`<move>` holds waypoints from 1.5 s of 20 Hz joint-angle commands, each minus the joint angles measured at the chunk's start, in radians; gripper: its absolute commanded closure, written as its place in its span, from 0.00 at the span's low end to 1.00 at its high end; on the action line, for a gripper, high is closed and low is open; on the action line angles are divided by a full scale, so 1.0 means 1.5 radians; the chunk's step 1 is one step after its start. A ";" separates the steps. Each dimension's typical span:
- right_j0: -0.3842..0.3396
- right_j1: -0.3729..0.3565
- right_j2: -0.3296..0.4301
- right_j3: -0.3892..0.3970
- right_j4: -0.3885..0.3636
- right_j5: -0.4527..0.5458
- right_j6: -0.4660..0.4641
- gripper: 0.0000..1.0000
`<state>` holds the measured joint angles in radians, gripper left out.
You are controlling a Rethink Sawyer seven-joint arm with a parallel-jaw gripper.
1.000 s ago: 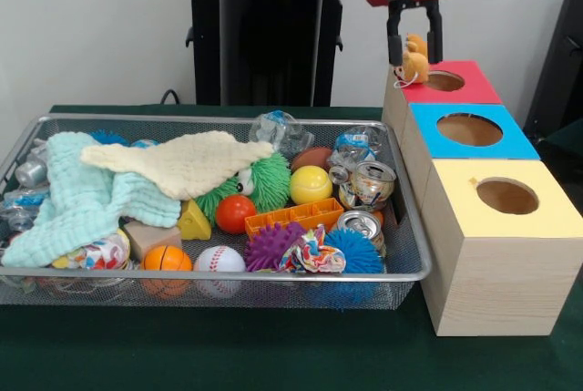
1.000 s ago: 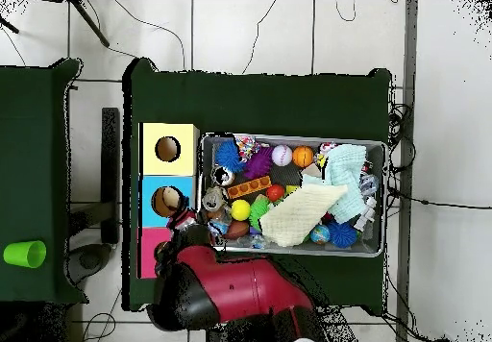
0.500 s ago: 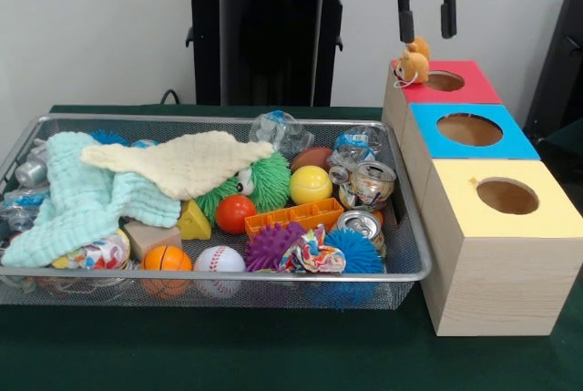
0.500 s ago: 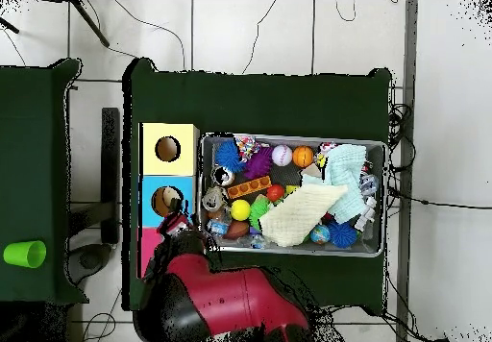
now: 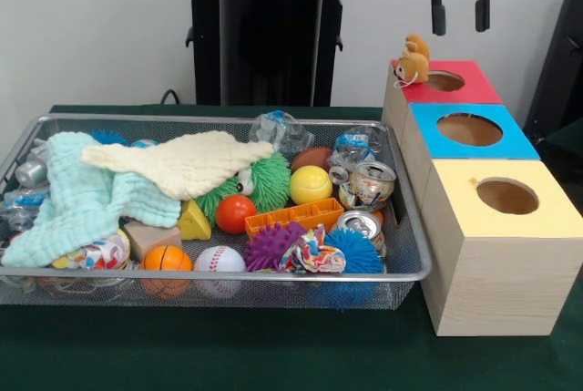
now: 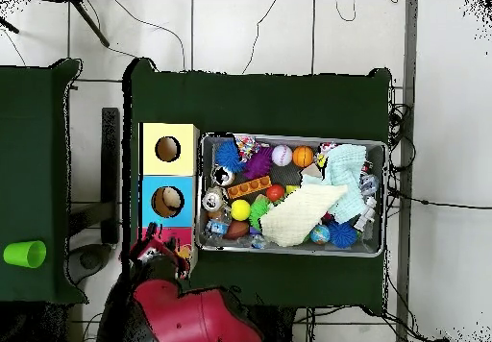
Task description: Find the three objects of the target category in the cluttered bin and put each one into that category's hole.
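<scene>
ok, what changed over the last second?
The gripper let go of the small orange plush toy, rose and drew off to the right in the front view, open and empty. The toy sits on the red box beside its hole, not in it. The bin contents look unchanged.

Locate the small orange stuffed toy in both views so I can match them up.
Front view: the orange stuffed toy sits on the red box top, at its left corner beside the hole.
Overhead view: not clearly discernible; the arm covers that box.
Shared landmark: the yellow box.
</scene>
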<state>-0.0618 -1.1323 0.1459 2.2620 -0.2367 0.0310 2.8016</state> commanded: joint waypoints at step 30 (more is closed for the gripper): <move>0.040 0.044 -0.081 0.093 0.018 -0.115 0.055 0.00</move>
<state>-0.0009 -1.1939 0.0549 2.4676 -0.2346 -0.0676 2.8016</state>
